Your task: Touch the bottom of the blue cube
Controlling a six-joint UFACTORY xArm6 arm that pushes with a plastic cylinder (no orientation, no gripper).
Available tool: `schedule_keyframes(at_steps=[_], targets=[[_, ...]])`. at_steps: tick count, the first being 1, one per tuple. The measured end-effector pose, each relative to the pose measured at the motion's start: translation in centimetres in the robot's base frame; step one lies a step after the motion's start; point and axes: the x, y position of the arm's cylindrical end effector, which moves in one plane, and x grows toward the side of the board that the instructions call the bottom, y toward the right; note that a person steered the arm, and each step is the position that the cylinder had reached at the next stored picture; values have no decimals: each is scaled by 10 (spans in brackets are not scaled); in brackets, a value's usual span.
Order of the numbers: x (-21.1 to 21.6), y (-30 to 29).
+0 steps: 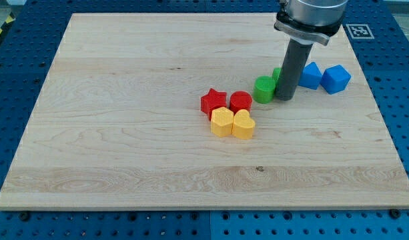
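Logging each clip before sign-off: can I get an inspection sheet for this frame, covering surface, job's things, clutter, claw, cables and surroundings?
Surface: light wooden board, flat, a small dark knot in front of the yellow heart.
Job's things: blue cube near the view's right edge; my tip rests on the board to its left, with another blue block between them; not touching the cube.
Clutter: green cylinder just left of the tip; a second green block mostly hidden behind the rod; red star, red cylinder, yellow hexagon and yellow heart clustered mid-board.
Claw: none, rod only.
Cables: nothing seen.
Surroundings: blue perforated table; a printed marker at the top right.
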Motion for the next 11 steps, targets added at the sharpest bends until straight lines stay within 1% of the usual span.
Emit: schedule_keyframes(at_steps=[2,3,4,6,8,9,10,11], targets=[[-4,-3],[0,-4],[12,10],[45,84],[45,130],[26,130],[24,130],[9,123]])
